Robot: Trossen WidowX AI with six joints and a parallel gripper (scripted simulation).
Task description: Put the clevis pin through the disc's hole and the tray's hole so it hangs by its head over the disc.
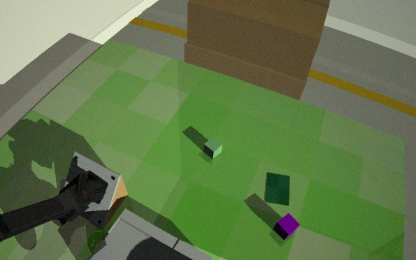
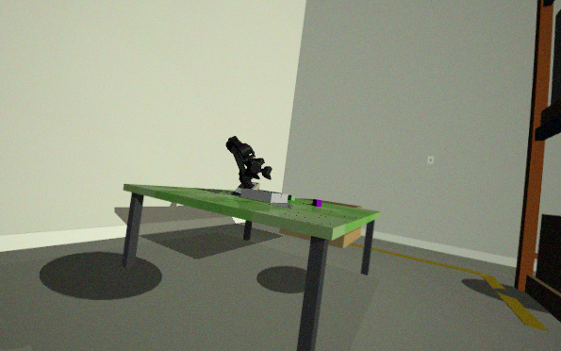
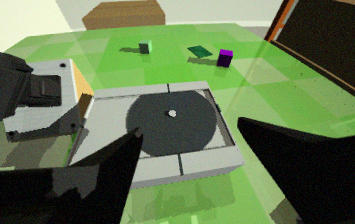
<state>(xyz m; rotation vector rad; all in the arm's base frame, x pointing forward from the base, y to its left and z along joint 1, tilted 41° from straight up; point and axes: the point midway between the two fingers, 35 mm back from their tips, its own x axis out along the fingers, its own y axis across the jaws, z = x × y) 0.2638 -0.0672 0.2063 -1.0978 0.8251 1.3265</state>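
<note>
The steel tray (image 1: 119, 233) (image 2: 256, 194) (image 3: 206, 163) stands on the green table in front of the robot's base. The dark disc (image 1: 152, 251) (image 3: 151, 130) lies flat inside it, toward the right side in the wrist view. The pin's small pale round head (image 3: 171, 113) shows at the disc's middle, low against it; its shank is out of sight, and whether it passes through the tray's hole cannot be seen directly. My gripper (image 2: 267, 173) (image 3: 190, 126) is wide open and empty, raised above the tray, with its fingers clear of pin, disc and tray.
Beyond the tray are a pale green cube (image 1: 213, 148) (image 3: 145, 47), a flat dark green square (image 1: 277, 189) (image 3: 199, 51) and a purple block (image 1: 287, 226) (image 2: 317, 203) (image 3: 225, 58). The robot's base plate (image 1: 97, 168) (image 3: 39, 120) is close to the tray's left. A cardboard box (image 1: 253, 45) (image 3: 124, 15) stands past the table's edge.
</note>
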